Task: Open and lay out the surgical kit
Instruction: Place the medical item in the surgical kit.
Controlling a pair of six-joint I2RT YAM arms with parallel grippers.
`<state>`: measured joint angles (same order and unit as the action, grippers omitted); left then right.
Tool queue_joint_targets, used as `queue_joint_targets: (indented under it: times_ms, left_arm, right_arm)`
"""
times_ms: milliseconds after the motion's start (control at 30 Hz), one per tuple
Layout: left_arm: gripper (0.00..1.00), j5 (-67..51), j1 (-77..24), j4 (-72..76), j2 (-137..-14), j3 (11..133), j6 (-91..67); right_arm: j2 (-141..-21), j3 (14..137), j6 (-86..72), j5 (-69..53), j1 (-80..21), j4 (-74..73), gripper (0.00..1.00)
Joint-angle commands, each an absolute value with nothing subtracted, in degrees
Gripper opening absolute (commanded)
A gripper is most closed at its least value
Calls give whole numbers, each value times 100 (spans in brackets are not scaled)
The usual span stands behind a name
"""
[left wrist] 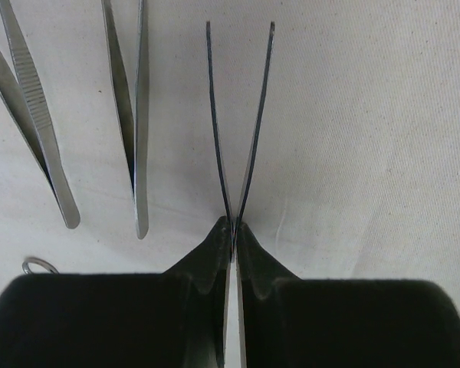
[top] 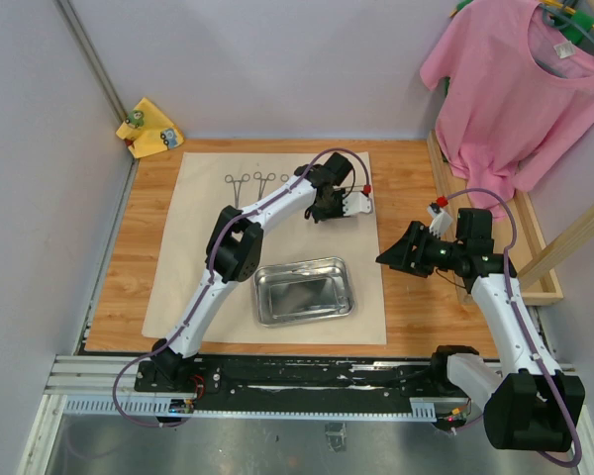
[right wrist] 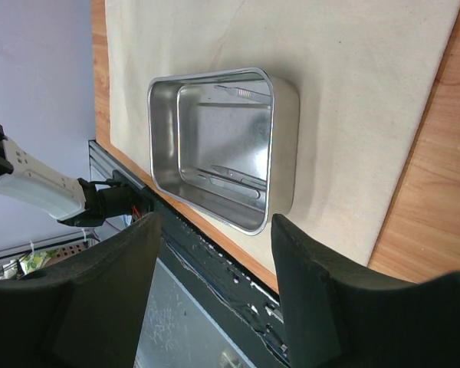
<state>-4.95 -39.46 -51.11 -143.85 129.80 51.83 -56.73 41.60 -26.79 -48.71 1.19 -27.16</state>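
Inside steel tray (right wrist: pixel 285 138), slim tweezers (right wrist: pixel 234 175)

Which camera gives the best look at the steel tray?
Right wrist: the tray fills much of the frame, with its inside visible. Top external shows it whole but small. Left wrist shows none of it.

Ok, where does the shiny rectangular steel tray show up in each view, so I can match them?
Top external: the shiny rectangular steel tray sits low centre, on the beige cloth wrap, between the two arms.
Left wrist: not in it; only slim steel tweezers over the cloth.
Right wrist: upper centre, on that cloth.
Shared landmark: the beige cloth, seen in all three.
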Motion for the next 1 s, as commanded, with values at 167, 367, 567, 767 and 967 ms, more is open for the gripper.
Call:
queue_joint_targets:
  times_ms: [167,367,567,767,967]
  left_arm:
    - [12,-307,-3955,-4994,-14334,13021,5182]
    - [15,-275,-3955,-4924,-14309,13015,5158]
    - [16,-147,-3934,-4809,-14269,13001,5090]
    - [18,-133,-3817,-4658,-13871,12921,4911]
    - [30,-303,-3814,-4669,-13194,12416,4646]
  right_arm:
    - [-5690,4073,-2698,-5023,246,-2578,62]
    - [-5684,4052,-2712,-5034,246,-2553,62]
    - [-5680,4019,-2724,-5043,244,-2523,63]
    - [-5641,3988,-2760,-5055,246,-2484,64]
    - [-5581,3984,-2795,-5070,246,-2490,64]
